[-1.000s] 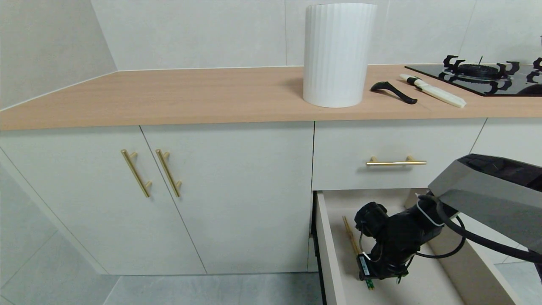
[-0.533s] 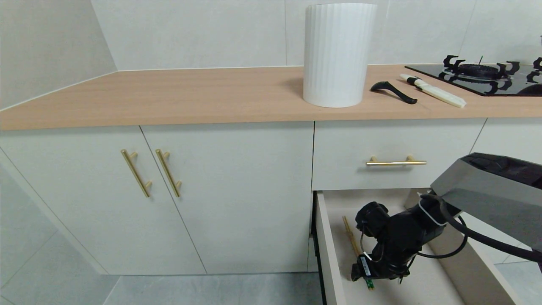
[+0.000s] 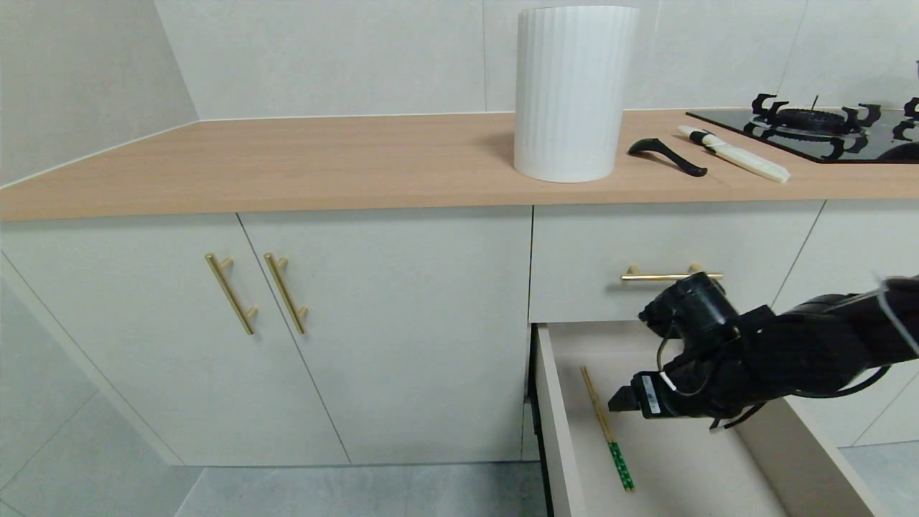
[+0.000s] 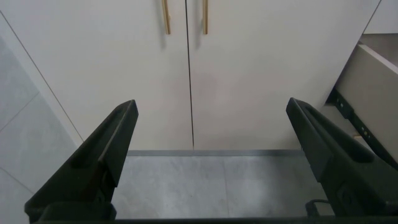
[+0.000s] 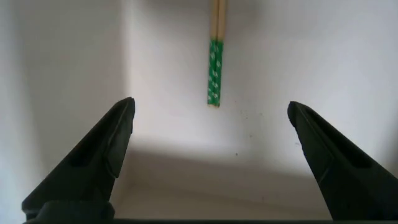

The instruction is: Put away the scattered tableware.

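A pair of wooden chopsticks with green ends lies on the floor of the open drawer, near its left wall. My right gripper hangs above the drawer, just right of the chopsticks and clear of them. In the right wrist view the chopsticks lie beyond the right gripper, whose fingers are open and hold nothing. On the countertop rest a black spoon and a white knife. My left gripper is open and faces the cabinet doors low down.
A tall white ribbed container stands on the wooden countertop, left of the spoon. A gas hob is at the far right. A shut drawer with a brass handle sits just above the open one.
My right gripper has risen from the drawer floor. The chopsticks stay lying in the drawer, their green ends now uncovered.
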{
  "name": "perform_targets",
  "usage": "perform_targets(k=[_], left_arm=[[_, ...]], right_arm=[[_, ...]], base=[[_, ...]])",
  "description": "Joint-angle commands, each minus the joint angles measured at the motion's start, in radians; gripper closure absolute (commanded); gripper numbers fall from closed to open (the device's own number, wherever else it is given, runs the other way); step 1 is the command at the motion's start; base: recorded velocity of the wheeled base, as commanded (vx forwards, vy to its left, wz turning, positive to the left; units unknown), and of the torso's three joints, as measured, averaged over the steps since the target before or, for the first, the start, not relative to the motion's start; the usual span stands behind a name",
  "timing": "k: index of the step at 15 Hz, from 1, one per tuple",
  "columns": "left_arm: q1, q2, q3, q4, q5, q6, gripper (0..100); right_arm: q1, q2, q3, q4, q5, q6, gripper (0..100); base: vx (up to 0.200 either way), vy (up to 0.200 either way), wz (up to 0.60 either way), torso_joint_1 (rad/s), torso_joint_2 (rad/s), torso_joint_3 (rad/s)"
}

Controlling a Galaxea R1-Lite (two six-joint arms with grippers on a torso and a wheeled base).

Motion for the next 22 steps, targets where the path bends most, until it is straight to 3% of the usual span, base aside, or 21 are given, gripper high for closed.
perform_targets(k=[1, 7, 14, 22], left_arm=[[0.0, 0.0, 0.0, 0.0, 0.0, 0.0, 0], [0.0, 0.0, 0.0, 0.0, 0.0, 0.0, 0], [0.0, 0.0, 0.0, 0.0, 0.0, 0.0, 0], [0.0, 0.0, 0.0, 0.0, 0.0, 0.0, 0]], right_arm=[[-0.01, -0.265, 0.022, 0.002, -0.038, -0.012, 0], [-0.064, -0.463, 0.047, -0.005, -0.051, -0.122, 0], [-0.083, -0.474, 0.05, -0.005, -0.056, -0.142, 0], [-0.083, -0.476, 0.05, -0.007, -0.071, -0.142, 0]], base=[[0.0, 0.0, 0.0, 0.0, 0.0, 0.0], [0.0, 0.0, 0.0, 0.0, 0.0, 0.0], [0.0, 0.0, 0.0, 0.003, -0.01, -0.003], [0.0, 0.0, 0.0, 0.104, -0.38, -0.283]])
